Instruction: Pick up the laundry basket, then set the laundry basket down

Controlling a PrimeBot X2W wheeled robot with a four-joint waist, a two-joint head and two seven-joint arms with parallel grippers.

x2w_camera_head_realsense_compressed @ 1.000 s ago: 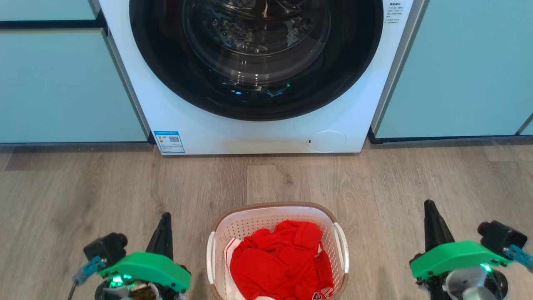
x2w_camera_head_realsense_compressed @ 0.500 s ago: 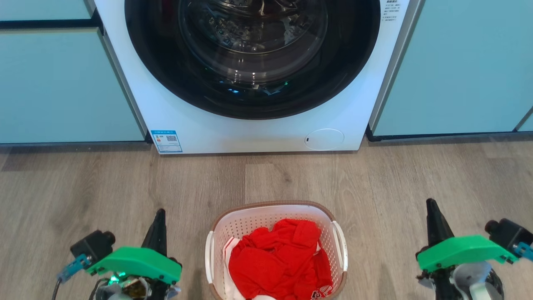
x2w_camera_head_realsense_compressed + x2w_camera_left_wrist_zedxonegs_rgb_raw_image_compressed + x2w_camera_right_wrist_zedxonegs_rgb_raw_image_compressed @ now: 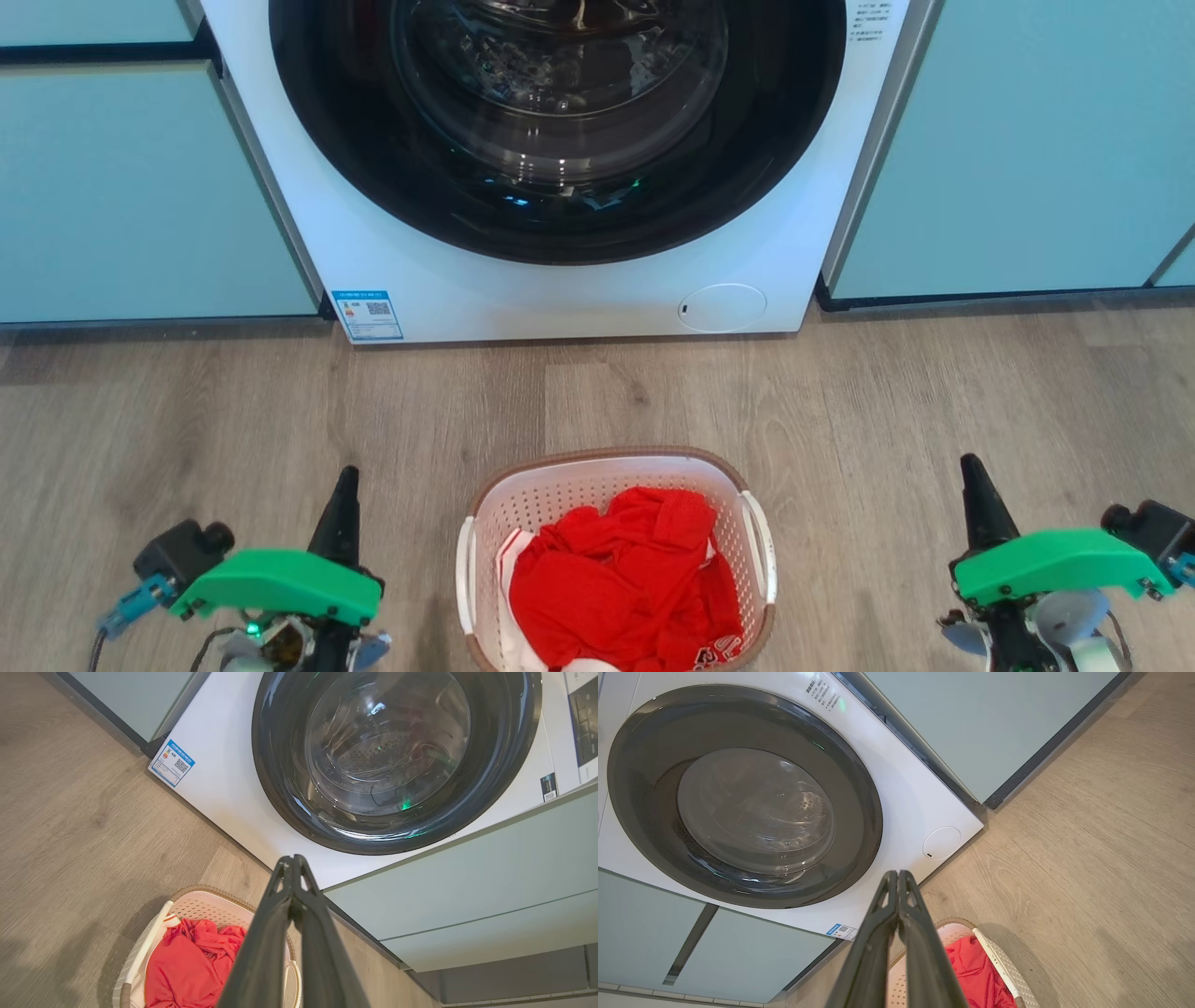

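The laundry basket, white with perforated walls and a brown rim, stands on the wooden floor in front of the washing machine. Red clothes lie inside it. Its rim appears at the bottom of the left wrist view, and its right side handle at the bottom of the right wrist view. My left gripper is shut and hangs well to the left of the basket, apart from it. My right gripper is shut too, far off the basket's right side. Both pairs of fingers press together with nothing between them.
The white washing machine with its round dark door stands just behind the basket. Pale teal cabinet fronts flank it on both sides. Bare wooden floor spreads to the left and right of the basket.
Both grippers have slid outward in the head view, away from the basket. The whole picture has shifted a little, so the camera moved. The basket stays on the floor.
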